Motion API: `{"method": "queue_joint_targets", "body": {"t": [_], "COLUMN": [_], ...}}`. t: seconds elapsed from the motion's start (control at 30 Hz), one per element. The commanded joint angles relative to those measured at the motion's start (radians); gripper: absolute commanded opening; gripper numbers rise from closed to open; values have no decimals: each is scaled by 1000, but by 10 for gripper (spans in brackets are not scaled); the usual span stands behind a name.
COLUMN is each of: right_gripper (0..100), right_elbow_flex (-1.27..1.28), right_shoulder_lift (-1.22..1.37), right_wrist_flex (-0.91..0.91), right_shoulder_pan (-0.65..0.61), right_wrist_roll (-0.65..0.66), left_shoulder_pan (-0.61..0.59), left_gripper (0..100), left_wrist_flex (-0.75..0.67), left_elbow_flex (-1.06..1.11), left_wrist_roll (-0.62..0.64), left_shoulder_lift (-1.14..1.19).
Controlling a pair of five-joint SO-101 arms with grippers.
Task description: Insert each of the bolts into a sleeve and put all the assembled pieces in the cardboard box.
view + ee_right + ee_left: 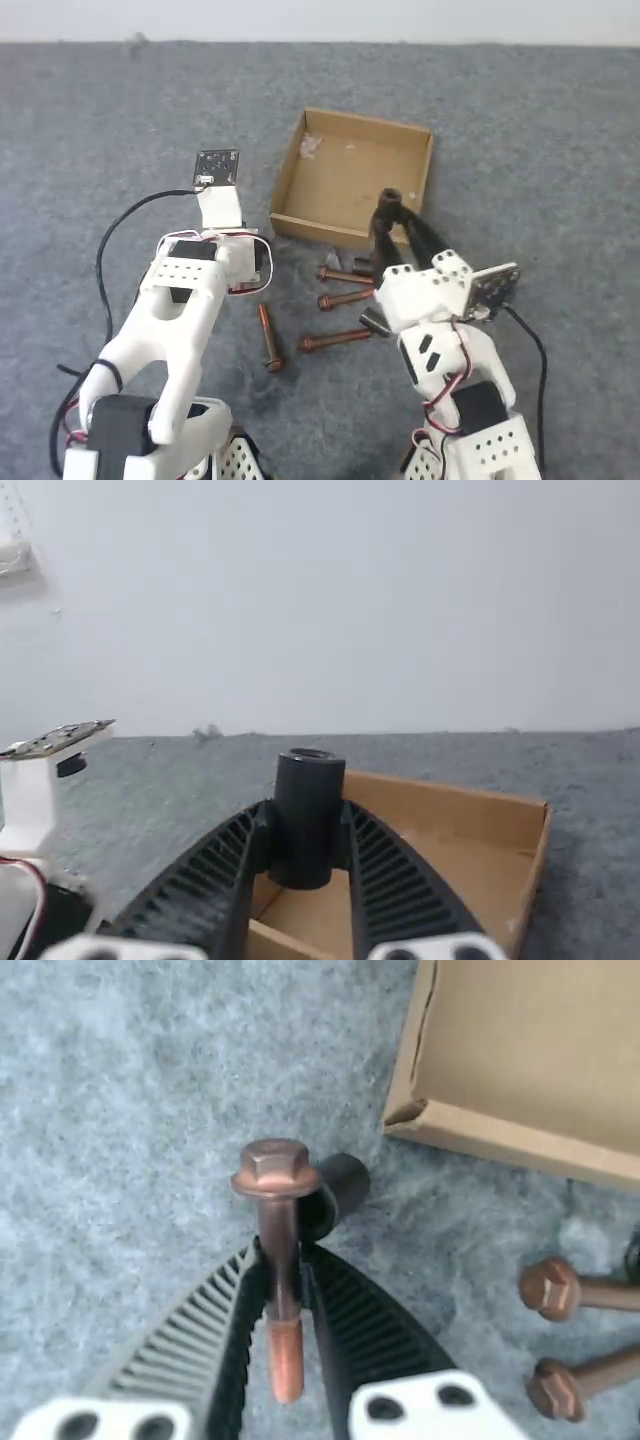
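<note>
My left gripper (pixel 280 1257) is shut on the shank of a copper bolt (pixel 276 1222), hex head outward, low over the grey carpet. A black sleeve (pixel 338 1192) lies on the carpet just beyond the bolt head. My right gripper (pixel 305 825) is shut on another black sleeve (pixel 308 815), held upright. In the high view this sleeve (pixel 388 198) hangs over the front wall of the cardboard box (pixel 287 165). Loose bolts (pixel 345 274) (pixel 345 298) (pixel 335 340) lie on the carpet between the arms, and another bolt (pixel 268 337) lies beside the left arm (pixel 175 310).
A further black sleeve (pixel 375 322) lies by the right arm's wrist. The box holds a small pale scrap (pixel 311 146) at its far left corner. Open carpet (pixel 110 140) spreads on the left and behind the box. Two bolt heads (pixel 549 1288) (pixel 556 1390) lie near the box wall (pixel 520 1145).
</note>
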Motion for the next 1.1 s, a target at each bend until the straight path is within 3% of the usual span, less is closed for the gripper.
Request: {"method": "queue_joint_targets", "body": {"t": [0.0,0.23,0.5,1.07], "right_gripper": [6,6,6,6], "right_elbow_flex": [20,23,25,3], "right_shoulder_lift": [28,104,282,920], "right_wrist_flex": [35,228,222,-604], "right_shoulder_pan": [-53,-245,-265,-274], "right_wrist_roll": [-26,5,167,138], "left_shoulder_pan": [-3,-2,0,3], "left_gripper": [12,12,12,12], "left_wrist_flex": [-23,-23,-26,-28], "left_elbow_flex": [-8,-8,5,4], "left_wrist_roll": [-9,-9,-9,-9], "left_shoulder_lift": [-63,-63,-71,-69]}}
